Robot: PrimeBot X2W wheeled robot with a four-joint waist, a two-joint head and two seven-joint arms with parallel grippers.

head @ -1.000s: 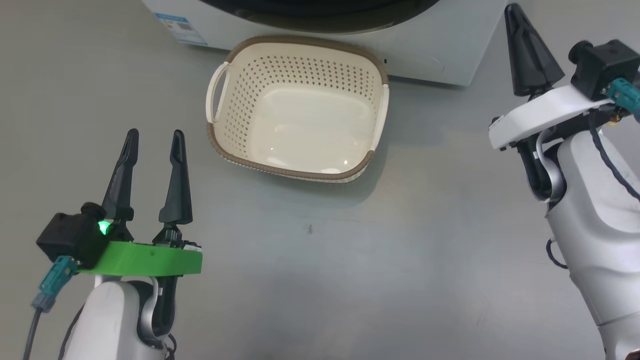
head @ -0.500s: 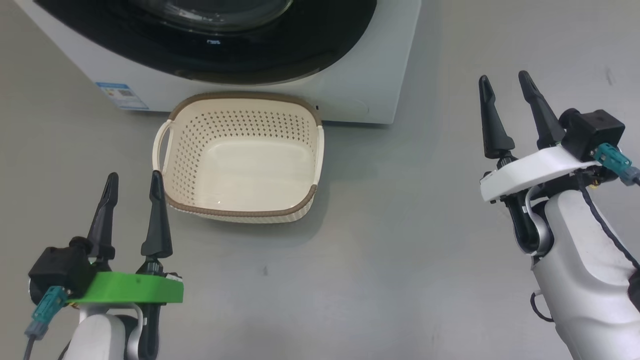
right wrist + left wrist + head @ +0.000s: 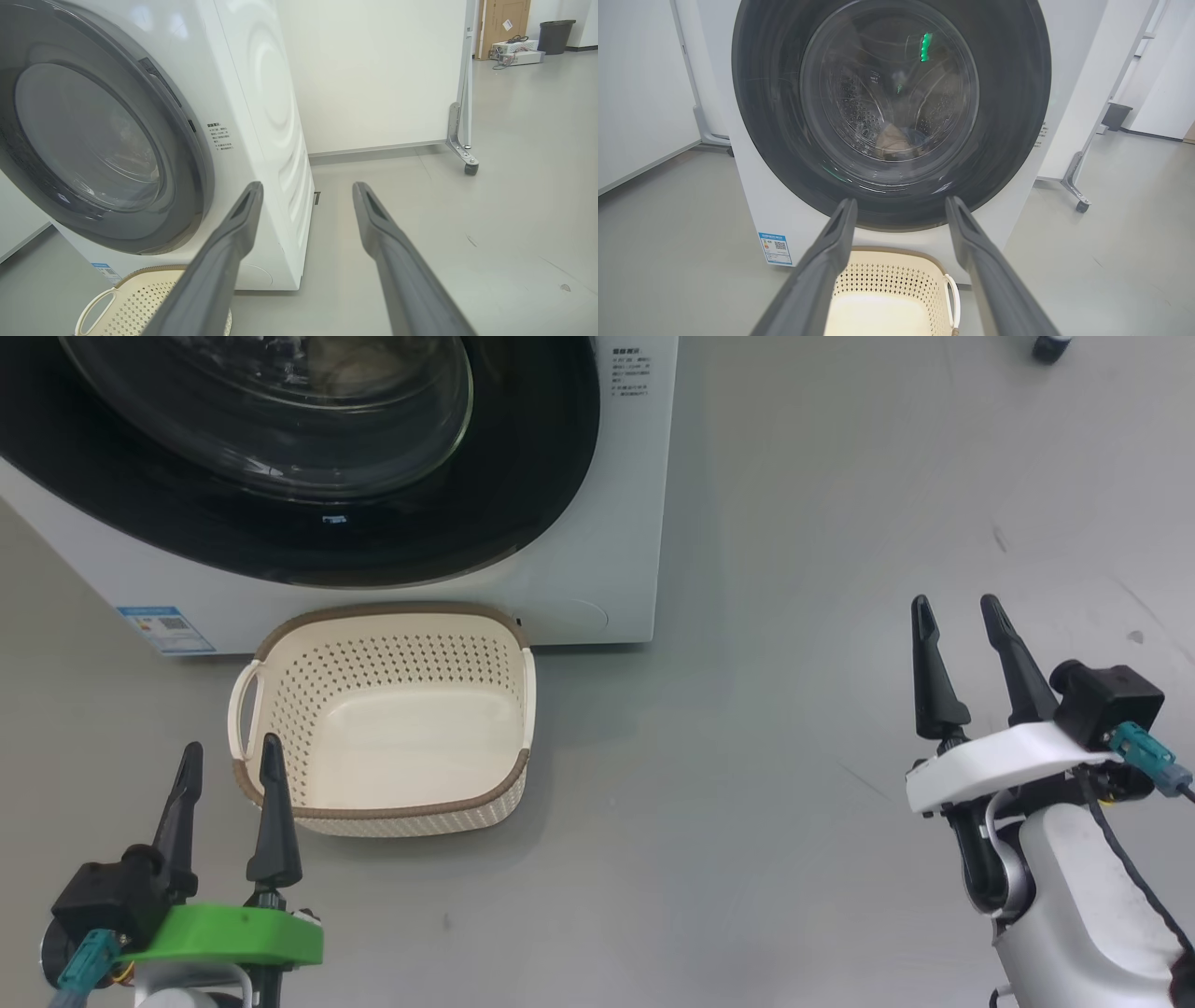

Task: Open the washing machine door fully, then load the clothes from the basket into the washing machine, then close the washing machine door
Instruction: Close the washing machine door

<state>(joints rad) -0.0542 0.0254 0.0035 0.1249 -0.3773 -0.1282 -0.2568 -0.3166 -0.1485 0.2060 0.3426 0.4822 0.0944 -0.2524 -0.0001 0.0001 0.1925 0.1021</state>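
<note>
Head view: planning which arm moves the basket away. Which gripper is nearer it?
The left gripper, on the green mount, close by the basket's left handle; the right gripper, on the white mount, stands far off across the floor.

The smooth grey floor (image 3: 794,728) holds the big white washing machine (image 3: 616,569). The small cream plastic basket (image 3: 383,663) with little holes sits just in front of it.
</note>
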